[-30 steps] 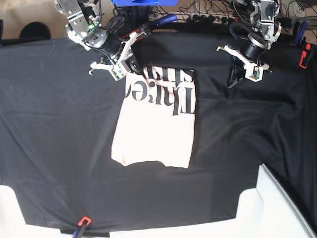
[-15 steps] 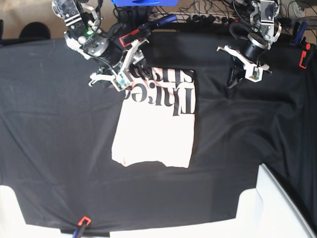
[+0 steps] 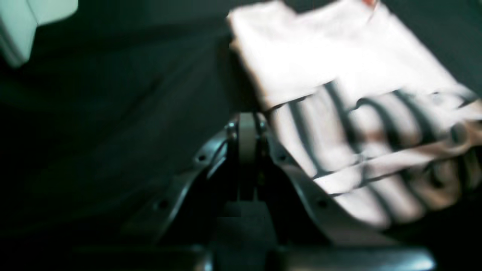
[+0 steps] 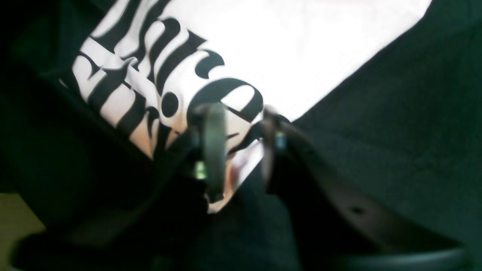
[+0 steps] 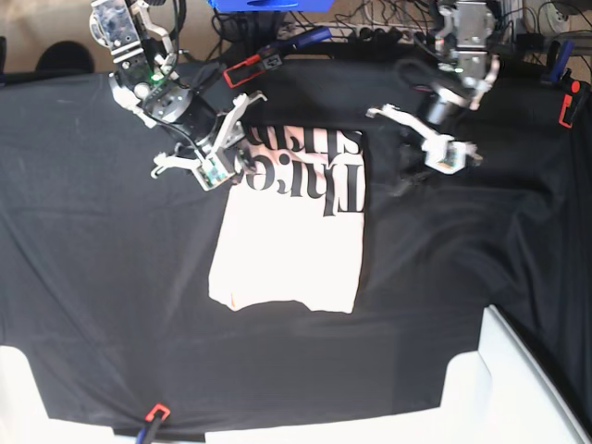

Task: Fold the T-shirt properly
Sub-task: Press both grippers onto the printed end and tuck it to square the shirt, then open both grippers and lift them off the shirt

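T-shirt: pale pink, folded into a narrow upright rectangle; lies flat near the middle of the black cloth, a little toward the far edge; large black lettering across its far part, plain pink below; lower hem slightly uneven
Lettering: black serif, upside down in the base view; blurred in the left wrist view, sharp in the right wrist view
Right gripper: at the shirt's far corner on the base view's left; in the right wrist view its jaws stand a little apart, straddling the lettered corner edge; whether they pinch the fabric, cannot tell
Left gripper: over bare black cloth just beside the shirt's far corner on the base view's right; apart from the shirt; jaws pressed together, nothing between them
Black cloth: covers the whole table; faint creases
White panels: at the near edge, both corners
Red clip: on the near edge of the cloth
Cables: along the far edge, behind the arms
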### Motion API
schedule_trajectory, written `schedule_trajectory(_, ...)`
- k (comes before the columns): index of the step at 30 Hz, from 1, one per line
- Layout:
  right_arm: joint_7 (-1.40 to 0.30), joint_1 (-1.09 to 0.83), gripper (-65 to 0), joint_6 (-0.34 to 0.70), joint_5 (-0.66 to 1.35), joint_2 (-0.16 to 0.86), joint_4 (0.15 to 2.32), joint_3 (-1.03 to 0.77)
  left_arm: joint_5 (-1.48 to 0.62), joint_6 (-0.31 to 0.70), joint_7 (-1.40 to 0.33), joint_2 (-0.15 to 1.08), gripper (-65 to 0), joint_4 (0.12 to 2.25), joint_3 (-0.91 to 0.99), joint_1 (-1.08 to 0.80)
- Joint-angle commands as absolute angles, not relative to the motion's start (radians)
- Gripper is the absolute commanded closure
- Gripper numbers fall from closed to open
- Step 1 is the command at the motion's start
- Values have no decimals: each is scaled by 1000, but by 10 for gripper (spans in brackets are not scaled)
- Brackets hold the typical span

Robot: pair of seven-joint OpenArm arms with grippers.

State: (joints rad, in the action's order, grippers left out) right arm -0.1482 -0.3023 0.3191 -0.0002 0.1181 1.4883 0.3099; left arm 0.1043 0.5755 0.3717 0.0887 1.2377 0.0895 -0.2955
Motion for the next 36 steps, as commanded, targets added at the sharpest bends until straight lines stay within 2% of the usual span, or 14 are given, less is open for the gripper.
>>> schedule_trajectory(1,-120,-297,-58,321,8,119,1504,311,96,575,398,91,0,1248,59,-297)
schedule_trajectory(3,-120,-298,-20,321,8,119,1501,311,94,575,398,93,0,1244,5,-297)
schedule_trajectory(9,-122,-300,-19,318,8,119,1498,361,102,575,358,85,0,1201,-85,-260)
schedule_trajectory(15,-122,-300,-17,317,8,107,1497,429,101,572,308,101,0,1067,-81,-205)
schedule_trajectory(25,-114,-228,-16,318,10,71,1297,380,102,572,303,119,0,1049,-31,-202)
schedule_trajectory(36,-120,-239,-16,326,10,79,1313,302,102,572,305,119,0,995,-31,-174)
